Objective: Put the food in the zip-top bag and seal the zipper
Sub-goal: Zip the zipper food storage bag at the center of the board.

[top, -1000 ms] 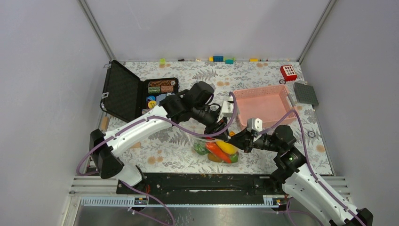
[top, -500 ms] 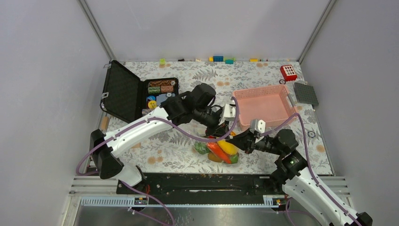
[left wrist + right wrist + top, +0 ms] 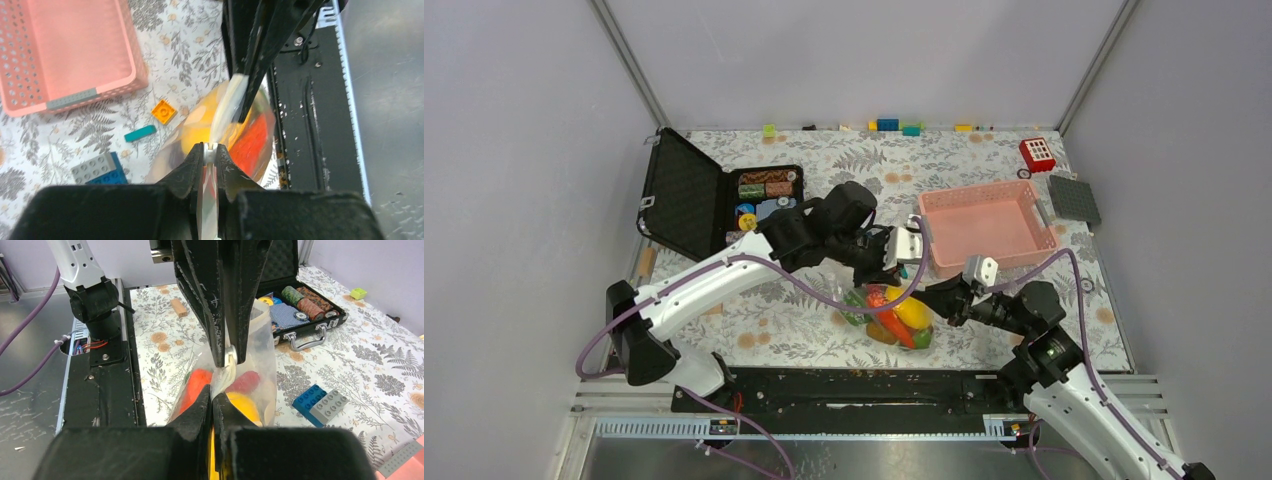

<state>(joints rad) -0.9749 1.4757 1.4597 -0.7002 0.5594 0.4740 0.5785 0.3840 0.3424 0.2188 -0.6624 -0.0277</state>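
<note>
1. Floral-print table (image 3: 754,300), top view: bag (image 3: 862,312) lies near the front edge, between both arms, and the food (image 3: 896,318) is inside it (orange, yellow, green and red pieces). Left gripper (image 3: 892,278) reaches the bag's top from behind; right gripper (image 3: 927,295) meets it from the right. Pink basket (image 3: 1024,215) just behind and to the right. Open black case (image 3: 694,195) far left.
2. Left wrist view: left jaws are pinched tight on the whitish zipper (image 3: 226,107). The right gripper's fingers clamp the same strip a little further along. Yellow and red food shows through the plastic below. Orange brick (image 3: 164,111), teal brick (image 3: 140,133) and blue-grey brick (image 3: 97,170) lie on the cloth beside the bag.
3. Right wrist view: right jaws are closed on the bag's mouth edge, with the left fingers pinching the strip just above. Bag mouth is held up between them.
</note>
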